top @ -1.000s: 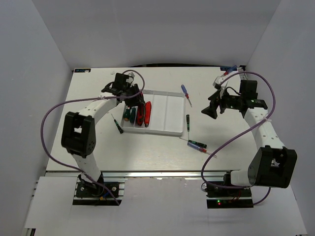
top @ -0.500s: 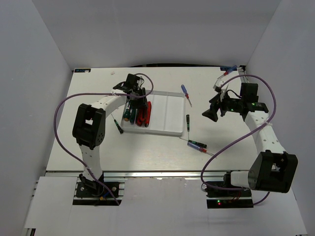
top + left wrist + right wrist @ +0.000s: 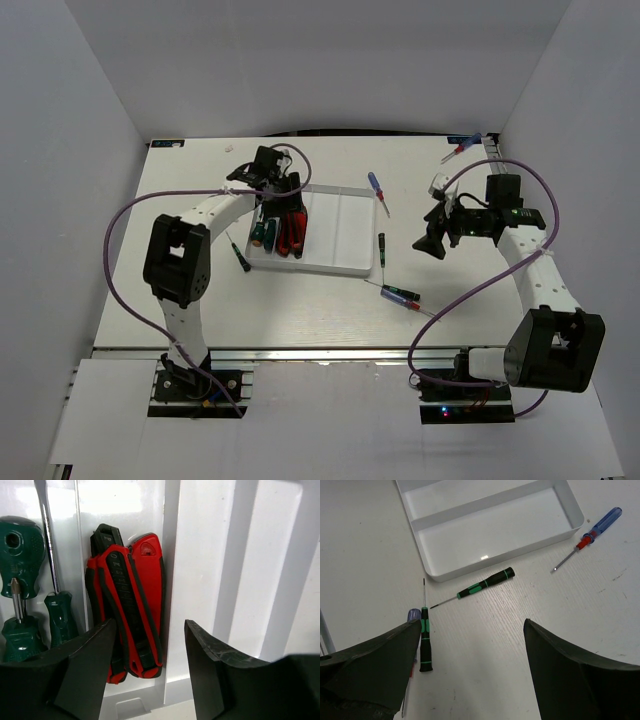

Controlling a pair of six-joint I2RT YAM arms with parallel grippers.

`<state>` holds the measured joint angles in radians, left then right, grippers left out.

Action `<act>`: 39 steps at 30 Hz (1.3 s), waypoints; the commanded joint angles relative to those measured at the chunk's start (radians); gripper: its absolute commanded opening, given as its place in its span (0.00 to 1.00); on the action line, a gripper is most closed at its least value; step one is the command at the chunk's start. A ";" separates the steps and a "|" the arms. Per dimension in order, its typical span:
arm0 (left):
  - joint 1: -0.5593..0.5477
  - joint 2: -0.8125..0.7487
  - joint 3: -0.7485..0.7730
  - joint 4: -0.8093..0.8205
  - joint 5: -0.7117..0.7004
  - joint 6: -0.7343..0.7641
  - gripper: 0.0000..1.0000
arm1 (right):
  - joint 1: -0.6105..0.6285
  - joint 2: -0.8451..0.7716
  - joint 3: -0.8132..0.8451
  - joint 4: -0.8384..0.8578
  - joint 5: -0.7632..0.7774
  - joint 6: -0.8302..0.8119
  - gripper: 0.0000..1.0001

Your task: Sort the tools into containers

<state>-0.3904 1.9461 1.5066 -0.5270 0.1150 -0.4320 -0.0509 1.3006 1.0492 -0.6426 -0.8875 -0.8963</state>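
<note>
Tray: the white tray (image 3: pixel 345 225) lies mid-bench, with four long compartments side by side
Sorted: two green-handled screwdrivers (image 3: pixel 20 555) lie in the outer left compartment, and the red-and-black tools lie in the one beside it
Unfilled: the two right-hand compartments (image 3: pixel 490 527) hold no tool
Loose on the bench: you can count about six
- a thin dark driver (image 3: pixel 240 255) left of the tray
- a blue-handled screwdriver (image 3: pixel 376 187) off its far right corner
- a green-and-black precision driver (image 3: pixel 485 585) just beside its right wall
- a second precision driver (image 3: pixel 425 640) with a blue-and-red screwdriver (image 3: pixel 405 297) near it
- one more driver (image 3: pixel 460 148) at the far right edge of the bench
Left tool (image 3: pixel 150 627): fingers apart, gripping nothing, hanging directly over the red-and-black tools
Right tool (image 3: pixel 471 622): fingers apart, gripping nothing, above the bench right of the tray with the loose drivers below it
Progress: judge the task about half done; some six tools await pick-up, and the nearest candidates lie under the right tool
</note>
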 commanded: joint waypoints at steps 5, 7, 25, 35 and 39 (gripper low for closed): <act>-0.005 -0.248 -0.051 0.025 -0.023 -0.007 0.79 | 0.002 -0.104 0.009 0.128 0.119 -0.026 0.90; -0.001 -0.306 -0.100 0.047 -0.026 -0.010 0.86 | 0.000 -0.132 -0.035 0.239 0.171 0.017 0.90; 0.288 -0.880 -0.698 0.174 0.107 -0.077 0.98 | 0.141 0.143 0.086 -0.167 0.159 -0.144 0.80; 0.326 -0.898 -0.738 0.162 0.095 -0.086 0.98 | 0.181 0.124 -0.077 -0.143 0.231 -0.275 0.69; 0.326 -0.894 -0.747 0.163 0.092 -0.093 0.98 | 0.244 0.146 -0.094 0.110 0.339 0.125 0.64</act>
<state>-0.0685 1.0653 0.7708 -0.3805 0.1989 -0.5140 0.1562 1.4521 0.9581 -0.7361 -0.6235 -1.0401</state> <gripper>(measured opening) 0.982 0.644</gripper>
